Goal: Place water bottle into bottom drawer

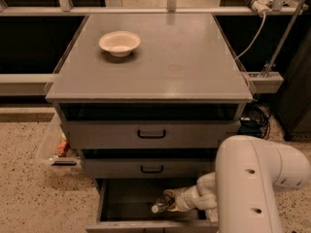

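Observation:
The bottom drawer (127, 198) is pulled open below two shallower grey drawers, and its interior is dark. My gripper (171, 201) reaches into it from the right and is shut on the water bottle (159, 206). The clear bottle lies tilted, its white cap pointing down and left, low inside the drawer near the middle. I cannot tell whether it touches the drawer floor. My white arm (248, 183) fills the lower right and hides the drawer's right side.
A white bowl (119, 42) sits on the grey cabinet top (184, 62) at the back left. A clear bin (57, 147) with small items stands on the floor left of the cabinet. Cables (255, 118) lie to the right.

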### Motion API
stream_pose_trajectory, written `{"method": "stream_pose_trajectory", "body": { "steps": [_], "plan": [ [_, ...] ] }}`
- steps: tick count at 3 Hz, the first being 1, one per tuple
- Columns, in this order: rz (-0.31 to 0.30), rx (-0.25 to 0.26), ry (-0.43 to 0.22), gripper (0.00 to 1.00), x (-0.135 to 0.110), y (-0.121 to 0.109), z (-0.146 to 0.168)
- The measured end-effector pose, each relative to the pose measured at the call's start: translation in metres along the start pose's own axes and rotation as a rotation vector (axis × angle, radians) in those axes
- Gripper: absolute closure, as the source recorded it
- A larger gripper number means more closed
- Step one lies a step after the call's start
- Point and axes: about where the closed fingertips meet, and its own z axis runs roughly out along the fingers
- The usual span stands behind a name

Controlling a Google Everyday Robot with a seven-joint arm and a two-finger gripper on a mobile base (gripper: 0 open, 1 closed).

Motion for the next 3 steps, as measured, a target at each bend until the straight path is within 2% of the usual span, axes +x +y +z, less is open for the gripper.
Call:
{"method": "stream_pose_trajectory", "body": {
  "steps": [1,3],
  "plan": [
    [0.065,0.031,-0.034,1.0,-0.022,-0.001,0.021],
    [0.128,0.079,-0.062,1.0,-0.041,-0.007,0.043]
  ]
}}
